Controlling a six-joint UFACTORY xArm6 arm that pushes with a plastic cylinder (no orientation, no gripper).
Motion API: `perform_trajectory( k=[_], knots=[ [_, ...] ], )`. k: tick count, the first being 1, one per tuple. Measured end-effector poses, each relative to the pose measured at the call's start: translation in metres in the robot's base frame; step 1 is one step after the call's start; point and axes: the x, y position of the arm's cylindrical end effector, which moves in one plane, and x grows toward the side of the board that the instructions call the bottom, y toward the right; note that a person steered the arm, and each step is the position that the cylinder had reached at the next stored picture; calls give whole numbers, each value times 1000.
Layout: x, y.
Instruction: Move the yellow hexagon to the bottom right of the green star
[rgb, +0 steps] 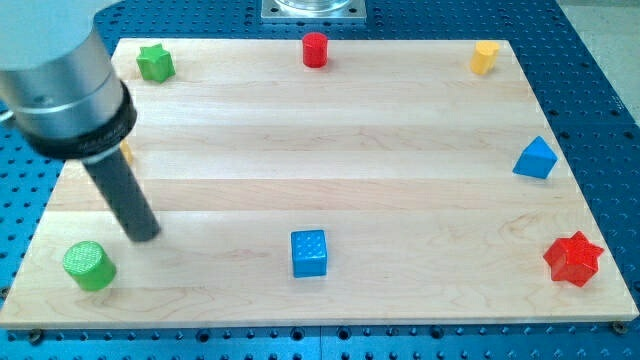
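Note:
The yellow hexagon (484, 57) stands at the board's left, partly hidden behind the arm. The green star (155, 62) stands near the top left corner, a little above the hexagon. My tip (145, 237) rests on the board at the lower left, well below the green star and just up and right of a green cylinder (89, 265). It touches no block. A short stretch of board lies between the tip and the hexagon.
A red cylinder (315, 49) stands at the top middle. A blue cube (308, 252) is at the bottom middle, a blue wedge-like block (536, 158) at the right edge, a red star (573, 258) at the bottom right. Another yellow block stands near the top right corner.

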Motion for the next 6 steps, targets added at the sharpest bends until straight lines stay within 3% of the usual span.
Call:
perform_trajectory(
  k=[2, 3, 5, 6],
  knots=[
    [-13, -105],
    [-19, -117],
    [-105, -51],
    [-108, -46]
  ],
)
